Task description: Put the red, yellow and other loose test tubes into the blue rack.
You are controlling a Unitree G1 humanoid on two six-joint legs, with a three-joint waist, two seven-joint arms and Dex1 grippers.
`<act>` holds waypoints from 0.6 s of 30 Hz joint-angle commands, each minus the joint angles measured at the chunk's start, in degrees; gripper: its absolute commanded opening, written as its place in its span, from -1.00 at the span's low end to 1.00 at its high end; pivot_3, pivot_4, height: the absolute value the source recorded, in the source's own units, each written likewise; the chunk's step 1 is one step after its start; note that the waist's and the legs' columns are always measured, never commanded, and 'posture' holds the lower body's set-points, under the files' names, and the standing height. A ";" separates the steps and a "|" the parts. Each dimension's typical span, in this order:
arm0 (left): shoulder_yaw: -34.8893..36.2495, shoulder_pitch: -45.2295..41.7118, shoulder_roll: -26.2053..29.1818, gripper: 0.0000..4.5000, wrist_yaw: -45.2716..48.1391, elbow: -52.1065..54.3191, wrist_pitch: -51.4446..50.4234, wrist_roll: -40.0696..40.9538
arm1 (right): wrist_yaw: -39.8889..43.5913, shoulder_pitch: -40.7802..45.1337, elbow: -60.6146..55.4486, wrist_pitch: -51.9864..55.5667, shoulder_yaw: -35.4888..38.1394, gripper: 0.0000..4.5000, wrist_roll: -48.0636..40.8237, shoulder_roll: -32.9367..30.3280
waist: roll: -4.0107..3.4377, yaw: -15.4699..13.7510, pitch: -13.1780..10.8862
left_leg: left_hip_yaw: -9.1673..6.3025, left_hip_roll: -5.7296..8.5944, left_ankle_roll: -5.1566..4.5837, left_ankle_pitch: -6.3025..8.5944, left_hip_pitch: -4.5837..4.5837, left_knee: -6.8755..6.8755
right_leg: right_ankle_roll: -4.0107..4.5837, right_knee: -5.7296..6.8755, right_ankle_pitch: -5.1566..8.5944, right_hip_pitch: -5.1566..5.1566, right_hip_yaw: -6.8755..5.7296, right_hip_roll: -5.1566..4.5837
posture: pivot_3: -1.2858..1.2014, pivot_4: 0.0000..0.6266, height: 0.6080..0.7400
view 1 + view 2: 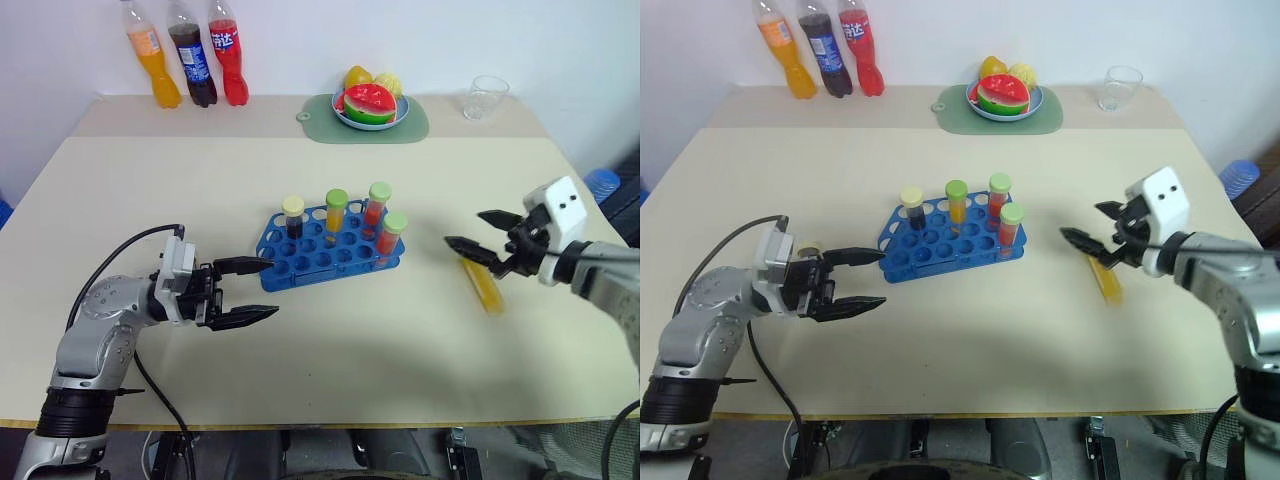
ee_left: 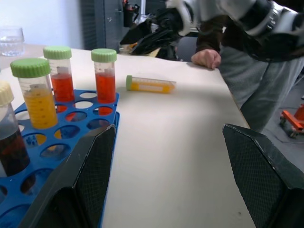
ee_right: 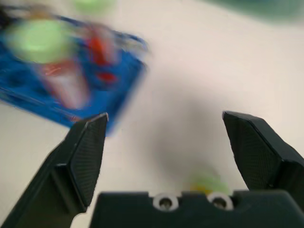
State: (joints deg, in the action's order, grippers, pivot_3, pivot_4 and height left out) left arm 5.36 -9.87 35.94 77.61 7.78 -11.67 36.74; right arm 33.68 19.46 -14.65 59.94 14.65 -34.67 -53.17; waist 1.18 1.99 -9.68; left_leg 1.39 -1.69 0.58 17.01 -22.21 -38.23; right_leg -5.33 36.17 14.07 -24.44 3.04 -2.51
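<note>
4 capped tubes are seated upright in the blue rack (image 1: 328, 249). 1 loose yellow tube (image 1: 484, 284) is left lying flat on the table (image 1: 330, 350), well apart from the rack and beneath the right gripper (image 1: 479, 233), whose jaws are spread empty. The left gripper (image 1: 251, 291) is held open beside the rack's near corner, not touching it.
</note>
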 commanded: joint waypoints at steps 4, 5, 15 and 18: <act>0.64 0.57 0.20 0.66 -0.82 2.48 0.36 0.56 | 2.37 1.18 4.62 9.24 -3.85 0.89 0.46 -4.14 | 0.00 -0.62 0.00 | -0.02 0.00 -0.02 0.01 -0.10 0.01 | -0.16 -0.04 -0.08 -0.05 -0.01 0.01 | 0.03 -0.52 1.00; 0.73 0.87 0.26 0.66 -1.02 2.83 0.23 0.67 | 2.72 1.40 5.28 9.12 -4.88 0.89 1.04 -4.45 | 0.00 -0.75 0.00 | -0.02 0.01 -0.02 0.01 -0.11 0.01 | -0.16 -0.05 -0.09 -0.05 -0.01 0.00 | 0.03 -0.52 1.00; 1.66 3.49 0.92 0.66 -2.75 5.72 -0.69 1.39 | 7.84 8.63 18.48 3.49 -18.94 0.89 10.17 -4.27 | 0.00 -0.90 0.00 | 0.04 0.01 -0.02 0.01 -0.09 -0.02 | -0.16 -0.05 -0.09 -0.07 0.00 0.00 | 0.03 -0.52 1.00; 1.86 3.95 1.04 0.66 -3.25 6.41 -0.97 1.58 | 9.31 11.40 23.04 1.29 -21.98 0.52 13.03 -3.53 | 0.00 -0.94 0.00 | 0.04 0.01 -0.01 0.01 -0.10 -0.02 | -0.16 -0.06 -0.09 -0.07 0.00 0.00 | 0.03 -0.52 1.00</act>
State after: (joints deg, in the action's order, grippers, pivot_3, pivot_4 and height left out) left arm 5.99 -6.15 36.40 74.66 12.22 -12.45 37.04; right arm 42.12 29.69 6.78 62.72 -6.44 -23.34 -57.11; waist 1.18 1.05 -9.68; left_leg 1.43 -1.68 0.56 17.02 -22.31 -38.24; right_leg -5.50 36.11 13.98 -24.51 3.04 -2.51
